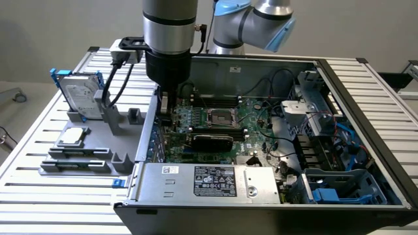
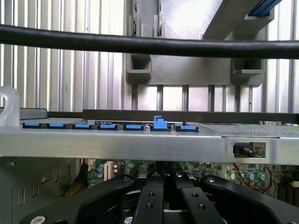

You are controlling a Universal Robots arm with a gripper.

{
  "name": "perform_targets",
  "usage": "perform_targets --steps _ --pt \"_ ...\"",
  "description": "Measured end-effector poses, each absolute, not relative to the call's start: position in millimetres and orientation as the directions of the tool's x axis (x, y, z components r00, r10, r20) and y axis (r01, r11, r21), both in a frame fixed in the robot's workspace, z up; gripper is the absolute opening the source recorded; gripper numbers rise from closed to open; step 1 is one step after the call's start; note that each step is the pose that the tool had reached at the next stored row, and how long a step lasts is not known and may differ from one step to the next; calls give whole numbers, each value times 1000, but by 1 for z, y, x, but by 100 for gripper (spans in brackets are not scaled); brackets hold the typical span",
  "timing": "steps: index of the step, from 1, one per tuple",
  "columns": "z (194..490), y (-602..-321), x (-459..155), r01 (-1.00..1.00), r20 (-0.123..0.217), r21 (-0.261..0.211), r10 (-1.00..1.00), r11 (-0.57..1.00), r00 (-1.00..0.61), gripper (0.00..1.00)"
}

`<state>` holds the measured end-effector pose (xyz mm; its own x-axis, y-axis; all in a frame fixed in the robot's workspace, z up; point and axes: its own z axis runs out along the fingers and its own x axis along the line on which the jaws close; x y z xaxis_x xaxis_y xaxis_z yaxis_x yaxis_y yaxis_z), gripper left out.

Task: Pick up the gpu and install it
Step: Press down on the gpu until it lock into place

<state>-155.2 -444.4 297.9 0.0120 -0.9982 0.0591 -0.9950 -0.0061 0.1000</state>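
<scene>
GPU: the gpu [image 1: 210, 142] stands on edge inside the open computer case [image 1: 365, 98], black cover toward the near side, seated across the green motherboard [image 1: 251, 115] just below the CPU socket [image 1: 219, 116] as the exterior view shows it.
GPU and fingers: the card sits near the gripper [image 1: 165, 104] but apart from it, toward the exterior view's right and lower; nothing of the card lies between the fingertips.
Fingers: clenched together, with nothing visibly held. In the wrist view the black linkages of the gripper [image 2: 164, 186] fold inward and meet at the middle.
Gripper position: it hangs low at the case's wall on the exterior view's left, just above the rear edge of the motherboard.
Arm: the arm [image 1: 169, 34] stands upright over that wall, its grey and black column ending in the gripper.
Case edge: in the wrist view a silver metal rail [image 2: 140, 142] runs across, topped with a row of blue clips [image 2: 107, 126], green board and red wires showing below it.
Power supply: a silver box [image 1: 209, 182] with a black label lies along the case's near side.
Parts tray: a grey holder [image 1: 98, 147] rests on the slatted table [image 1: 39, 196], outside the case toward the exterior view's left.
Hard drive: a silver drive in a blue frame [image 1: 80, 95] stands upright in the holder.
CPU chip: a small square silver chip [image 1: 73, 136] lies flat on the holder, below the drive.
Cable: a black cable [image 2: 149, 44] crosses the wrist view.
</scene>
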Motion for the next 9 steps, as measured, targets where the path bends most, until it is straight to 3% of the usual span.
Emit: perform_targets --steps 9 --pt "298 -444 -155 -995 59 100 -998 -6 12 11"
